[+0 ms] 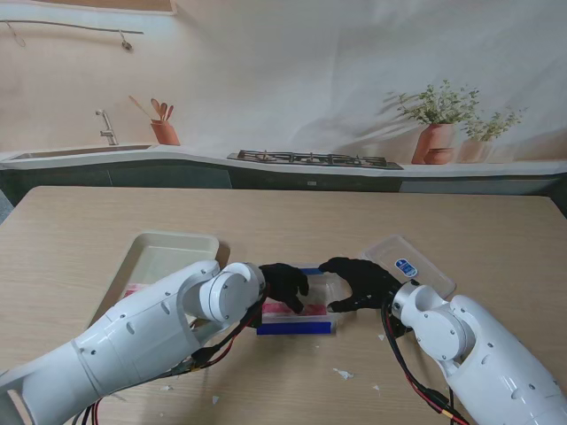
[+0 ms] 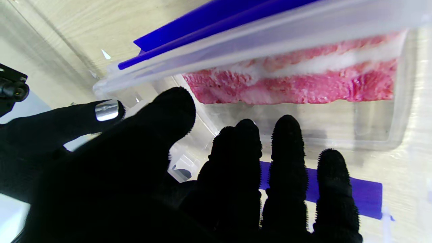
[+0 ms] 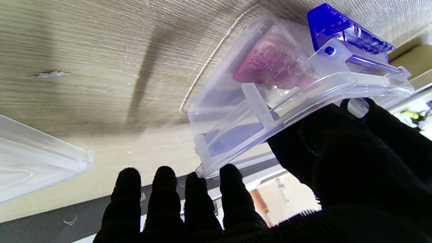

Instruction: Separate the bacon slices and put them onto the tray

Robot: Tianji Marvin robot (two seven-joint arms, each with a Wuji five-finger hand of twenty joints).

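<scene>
A clear container (image 1: 330, 285) with blue clips (image 1: 295, 328) lies at the table's middle, holding a slab of pink bacon (image 1: 285, 308). My left hand (image 1: 285, 285) reaches over its left end, fingers apart and holding nothing. In the left wrist view the fingertips (image 2: 287, 131) hover over the box's bare floor, short of the bacon (image 2: 293, 84). My right hand (image 1: 359, 282) spans the right end of the container (image 3: 236, 111), thumb on the rim and one fingertip (image 3: 231, 172) at a corner. The beige tray (image 1: 168, 248) lies to the left, something pink (image 1: 135, 289) at its near edge.
The container's clear lid (image 1: 409, 264) lies flat to the right of my right hand, its edge also showing in the right wrist view (image 3: 33, 158). Small white scraps (image 1: 343, 374) dot the table nearer to me. A counter with sink and stove runs behind the table.
</scene>
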